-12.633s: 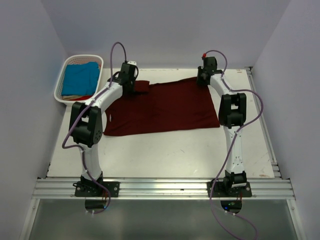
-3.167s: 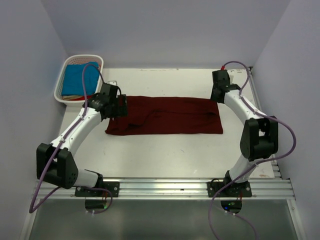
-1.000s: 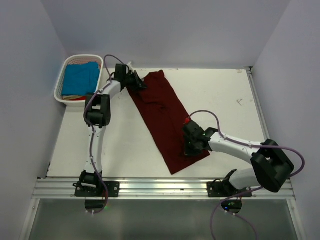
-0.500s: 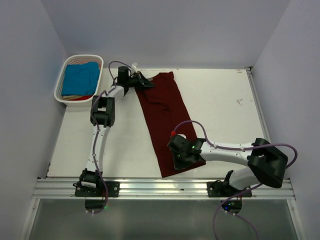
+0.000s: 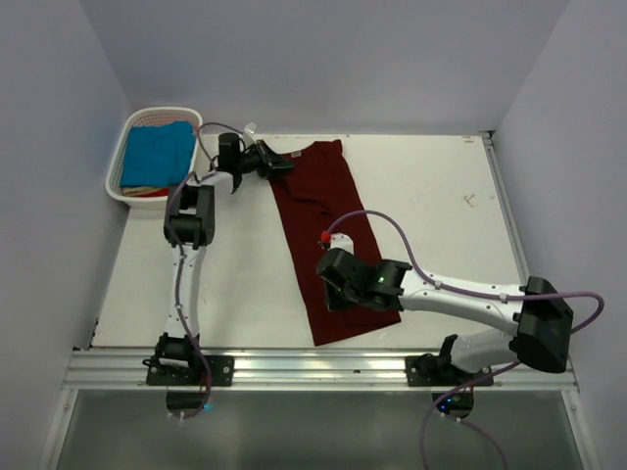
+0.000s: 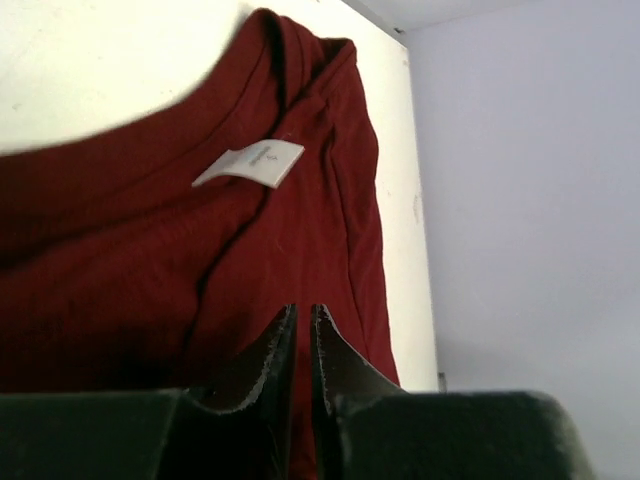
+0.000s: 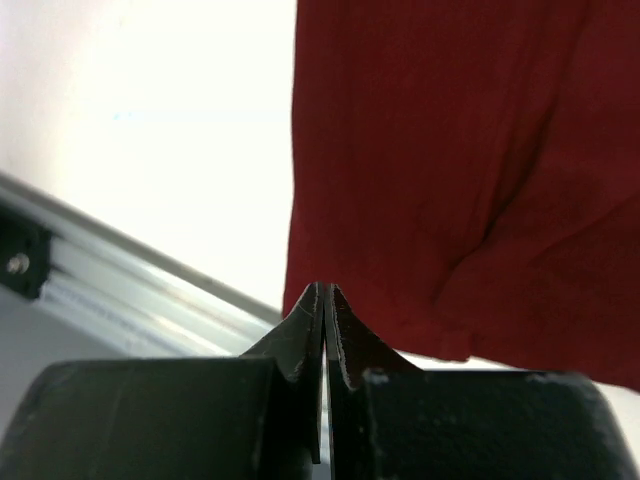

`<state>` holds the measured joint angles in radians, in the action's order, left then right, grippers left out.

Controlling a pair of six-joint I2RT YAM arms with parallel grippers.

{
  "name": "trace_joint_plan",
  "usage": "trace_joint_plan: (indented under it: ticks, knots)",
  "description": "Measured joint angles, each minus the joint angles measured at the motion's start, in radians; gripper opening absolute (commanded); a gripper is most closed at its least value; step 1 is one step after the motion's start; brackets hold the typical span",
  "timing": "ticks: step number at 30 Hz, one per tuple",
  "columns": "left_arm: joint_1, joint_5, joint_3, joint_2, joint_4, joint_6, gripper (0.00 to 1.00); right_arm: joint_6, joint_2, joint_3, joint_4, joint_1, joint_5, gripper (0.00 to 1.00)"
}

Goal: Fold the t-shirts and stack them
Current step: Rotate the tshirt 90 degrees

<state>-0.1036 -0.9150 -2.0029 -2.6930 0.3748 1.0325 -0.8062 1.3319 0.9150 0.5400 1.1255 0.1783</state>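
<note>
Top external view: the maroon t-shirt (image 5: 323,230) lies in a long strip on the table (image 5: 441,206), left gripper (image 6: 302,315) barely parted at its collar, right gripper (image 7: 325,293) shut and empty above its lower part.

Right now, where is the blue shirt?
In the top view, the blue shirt lies in the white basket at the far left corner of the table, just left of the left gripper at the maroon shirt collar.

Dark maroon t-shirt (image 5: 318,211), white label (image 6: 250,163), turquoise t-shirt (image 5: 157,155), white slatted basket (image 5: 162,114)
</note>
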Motion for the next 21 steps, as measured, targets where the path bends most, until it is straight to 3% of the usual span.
trace_joint_plan:
  ticks: [4, 8, 10, 14, 21]
  knots:
    - [0.014, 0.150, 0.254, 0.277, -0.153, -0.155, 0.14, 0.041, 0.068, 0.088, 0.064, -0.003, 0.134, 0.00]
    - [0.016, 0.316, 0.463, 0.599, -0.237, -0.293, 0.02, 0.047, 0.150, 0.129, 0.108, -0.027, 0.255, 0.00]
    - [0.013, 0.379, 0.529, 0.712, -0.267, -0.338, 0.00, 0.044, 0.186, 0.128, 0.127, -0.052, 0.287, 0.00]
    - [-0.003, 0.482, 0.637, 0.810, -0.322, -0.398, 0.00, 0.039, 0.237, 0.097, 0.117, -0.106, 0.309, 0.00]
    - [-0.058, 0.565, 0.772, 0.794, -0.453, -0.428, 0.00, 0.030, 0.303, 0.009, 0.054, -0.140, 0.290, 0.00]
